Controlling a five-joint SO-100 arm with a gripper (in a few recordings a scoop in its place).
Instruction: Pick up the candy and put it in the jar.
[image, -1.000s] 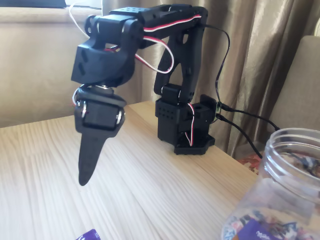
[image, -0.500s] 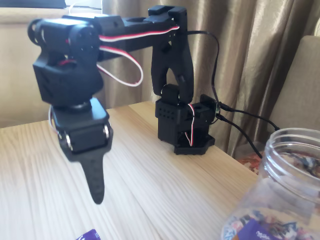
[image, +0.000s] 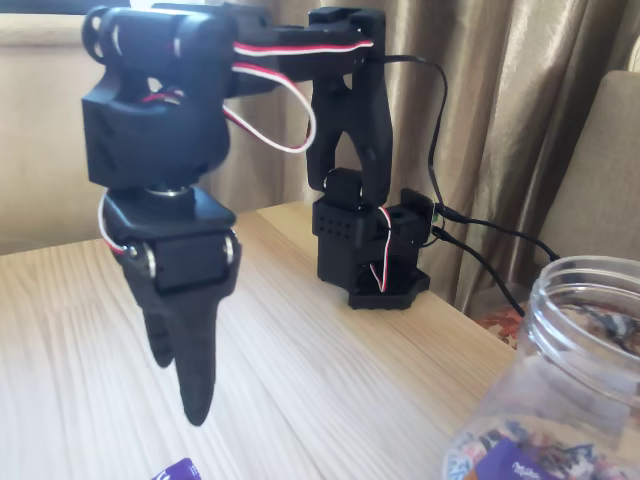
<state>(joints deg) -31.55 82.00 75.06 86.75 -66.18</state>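
Beige curtains behind, pale wooden table (image: 330, 370). Black two-finger gripper (image: 180, 385) hovers, fingers slightly parted, empty. Shiny purple wrapped candy (image: 178, 469) just below at bottom edge. Clear ribbed plastic jar (image: 560, 390) well right. Best: open wider, descend straight, straddle wrapper.

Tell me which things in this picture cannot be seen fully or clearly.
- Candy, fixed view: the bottom edge cuts it off; only a purple corner shows.
- Jar, fixed view: the right and bottom edges cut it.
- End effector, fixed view: its two fingers overlap, so the gap between them is unclear.
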